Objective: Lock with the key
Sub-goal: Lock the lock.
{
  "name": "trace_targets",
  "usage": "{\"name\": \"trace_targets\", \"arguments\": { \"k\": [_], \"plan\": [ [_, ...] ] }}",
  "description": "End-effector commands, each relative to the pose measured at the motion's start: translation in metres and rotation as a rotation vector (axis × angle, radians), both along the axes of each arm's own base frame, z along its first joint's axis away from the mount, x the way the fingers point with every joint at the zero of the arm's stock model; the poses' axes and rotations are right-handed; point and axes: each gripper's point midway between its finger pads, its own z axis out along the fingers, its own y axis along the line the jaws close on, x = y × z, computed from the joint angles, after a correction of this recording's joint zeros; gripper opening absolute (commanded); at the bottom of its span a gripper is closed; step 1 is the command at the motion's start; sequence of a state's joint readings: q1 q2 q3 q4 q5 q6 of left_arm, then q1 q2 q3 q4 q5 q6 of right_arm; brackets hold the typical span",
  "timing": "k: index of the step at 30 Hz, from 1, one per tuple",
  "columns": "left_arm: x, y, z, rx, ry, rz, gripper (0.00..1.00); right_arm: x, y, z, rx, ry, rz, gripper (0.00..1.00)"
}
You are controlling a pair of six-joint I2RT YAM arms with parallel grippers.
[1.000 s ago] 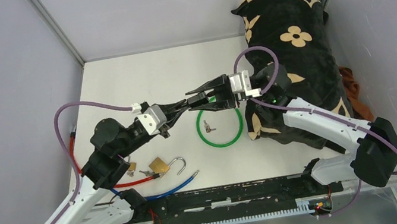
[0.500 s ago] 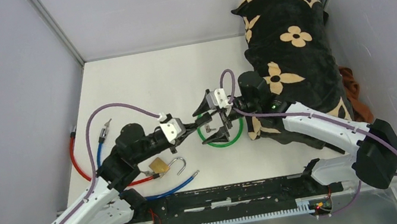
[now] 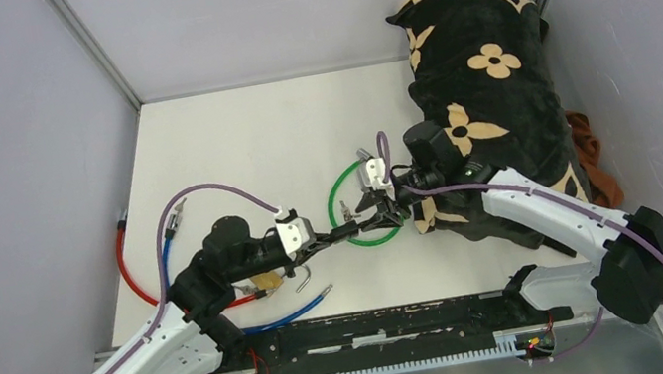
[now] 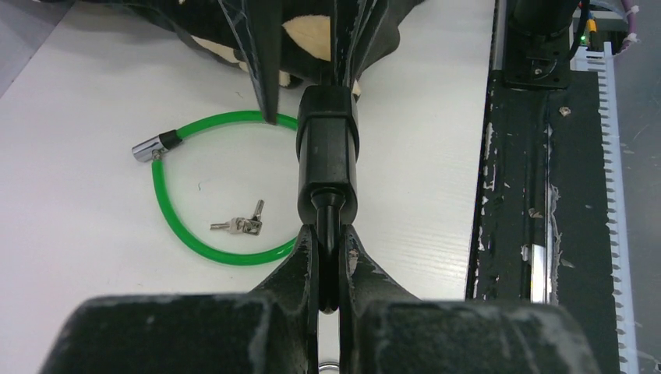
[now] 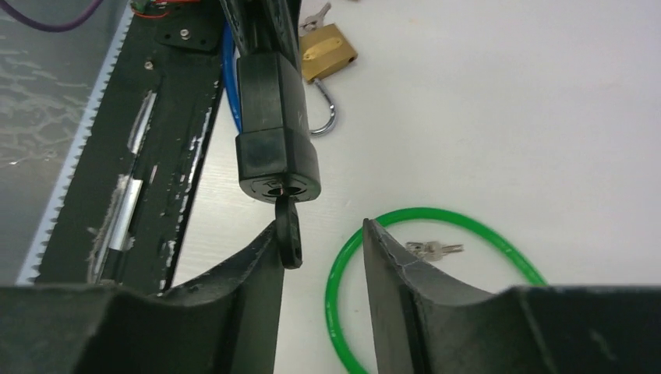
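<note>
My left gripper (image 4: 328,234) is shut on the thin black end of a black cylinder lock (image 4: 327,148) and holds it above the table. In the right wrist view the lock (image 5: 273,132) points at me with a black key (image 5: 289,232) stuck in its keyhole. My right gripper (image 5: 320,226) is open, with its jaws on either side of the key. The key rests against the left finger (image 5: 261,257). In the top view the two grippers meet at the lock (image 3: 357,230), over the near edge of the green cable loop (image 3: 341,221).
Small silver keys (image 3: 345,211) lie inside the green loop. A brass padlock (image 3: 267,280) with an open shackle lies by red (image 3: 129,279) and blue (image 3: 287,314) cables at the left. A black flowered cushion (image 3: 483,93) fills the right side. A black rail (image 3: 380,325) runs along the near edge.
Both arms have come down and toward the near edge with the black lock between them. The left arm is now partly over the brass padlock.
</note>
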State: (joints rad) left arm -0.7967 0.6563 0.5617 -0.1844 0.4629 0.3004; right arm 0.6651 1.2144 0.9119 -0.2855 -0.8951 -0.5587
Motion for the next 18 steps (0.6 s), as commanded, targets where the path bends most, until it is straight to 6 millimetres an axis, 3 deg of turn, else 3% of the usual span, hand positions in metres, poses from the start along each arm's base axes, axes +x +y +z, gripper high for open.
{"name": "trace_targets", "arguments": {
  "k": [1,3,6,7,9,11,13,15,16,18],
  "plan": [
    [0.0,-0.008,0.04,-0.119,-0.102,-0.037,0.02,0.0,-0.004,-0.01,-0.072,0.035,0.029,0.39],
    [-0.001,-0.009,0.04,-0.119,-0.101,-0.043,0.02,-0.001,-0.001,-0.007,-0.063,0.038,0.039,0.3],
    [0.0,-0.01,0.039,-0.117,-0.095,-0.046,0.02,-0.001,0.005,0.007,-0.005,0.023,0.052,0.27],
    [0.0,-0.01,0.038,-0.117,-0.092,-0.043,0.02,-0.002,0.005,0.01,0.009,0.018,0.057,0.29],
    [0.001,-0.011,0.036,-0.113,-0.085,-0.04,0.02,-0.005,0.006,0.013,0.025,0.011,0.069,0.44],
    [0.002,-0.011,0.035,-0.109,-0.082,-0.036,0.02,-0.005,0.006,0.013,0.028,0.012,0.069,0.47],
    [0.003,-0.012,0.036,-0.109,-0.08,-0.037,0.02,-0.005,0.007,0.013,0.031,0.025,0.067,0.31],
    [0.003,-0.013,0.038,-0.115,-0.081,-0.04,0.02,-0.004,0.007,0.012,0.027,0.037,0.061,0.05],
    [0.003,-0.013,0.04,-0.116,-0.081,-0.04,0.02,-0.003,0.007,0.01,0.017,0.036,0.056,0.0],
    [0.004,-0.013,0.04,-0.113,-0.081,-0.036,0.02,0.0,0.003,0.008,-0.007,0.023,0.028,0.0]
  ]
}}
